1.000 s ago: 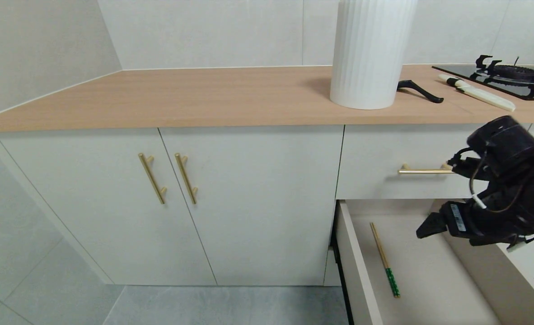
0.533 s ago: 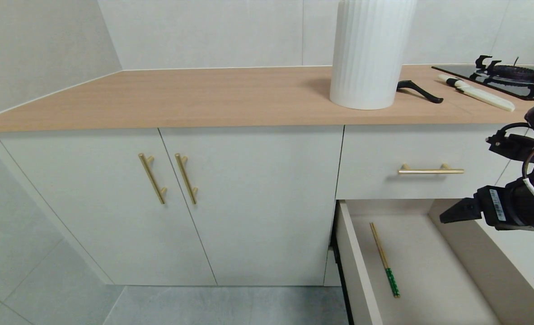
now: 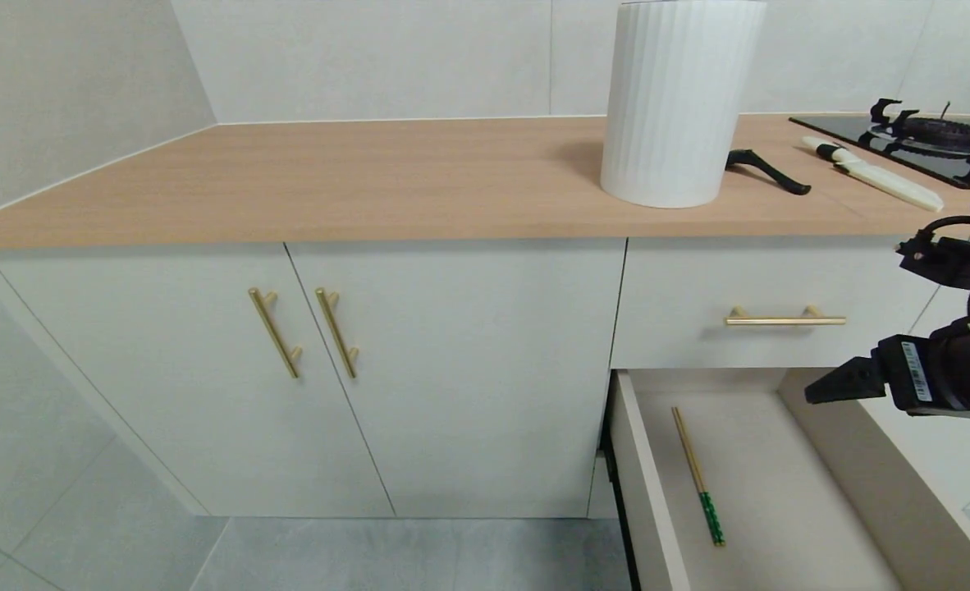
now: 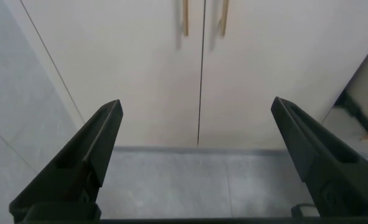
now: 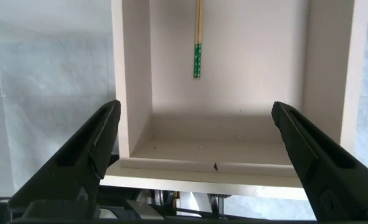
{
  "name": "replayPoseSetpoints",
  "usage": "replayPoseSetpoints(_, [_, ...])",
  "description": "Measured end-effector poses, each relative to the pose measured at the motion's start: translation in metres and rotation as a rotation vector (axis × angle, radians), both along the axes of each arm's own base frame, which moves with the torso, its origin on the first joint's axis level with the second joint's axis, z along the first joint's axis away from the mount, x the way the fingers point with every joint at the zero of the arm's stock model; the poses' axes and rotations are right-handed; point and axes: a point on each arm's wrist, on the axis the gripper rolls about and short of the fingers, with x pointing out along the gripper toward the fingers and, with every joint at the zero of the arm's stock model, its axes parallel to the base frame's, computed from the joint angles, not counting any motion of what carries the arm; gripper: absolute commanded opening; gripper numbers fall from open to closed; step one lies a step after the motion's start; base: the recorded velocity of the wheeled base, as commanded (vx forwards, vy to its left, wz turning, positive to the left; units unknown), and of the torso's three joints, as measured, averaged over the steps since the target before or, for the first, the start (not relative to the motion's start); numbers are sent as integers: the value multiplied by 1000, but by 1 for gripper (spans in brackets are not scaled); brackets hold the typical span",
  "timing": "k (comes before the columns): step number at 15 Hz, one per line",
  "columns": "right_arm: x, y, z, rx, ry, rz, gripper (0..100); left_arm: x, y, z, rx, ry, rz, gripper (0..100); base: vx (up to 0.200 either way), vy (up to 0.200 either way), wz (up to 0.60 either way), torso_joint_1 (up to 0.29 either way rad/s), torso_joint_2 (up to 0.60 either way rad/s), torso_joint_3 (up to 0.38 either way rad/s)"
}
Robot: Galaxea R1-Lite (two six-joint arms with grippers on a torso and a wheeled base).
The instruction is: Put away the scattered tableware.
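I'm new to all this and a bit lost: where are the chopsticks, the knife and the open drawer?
chopsticks [image 3: 697,474], head view, middle of the wooden shafts.
knife [image 3: 891,182], head view, on the pale blade.
open drawer [image 3: 647,484], head view, its left side wall.

From head height, looking forward and down over the wooden countertop [image 3: 329,176], at middling range. From the left wrist, facing the double cabinet doors [image 4: 264,74] and floor [image 4: 190,180], closer in; same doors at 9 o'clock from the head. From the right wrist, straight down into the open drawer [image 5: 246,106], near; drawer and chopsticks [image 5: 198,37] shared with the head view, at 4 o'clock.
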Motion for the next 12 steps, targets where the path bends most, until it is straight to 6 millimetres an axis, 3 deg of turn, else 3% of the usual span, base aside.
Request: replayPoseSetpoints(12, [-1,0,-2,-14,7,11,100,0,0,0,0,0,0,100,0,0,0,166,-499,-302])
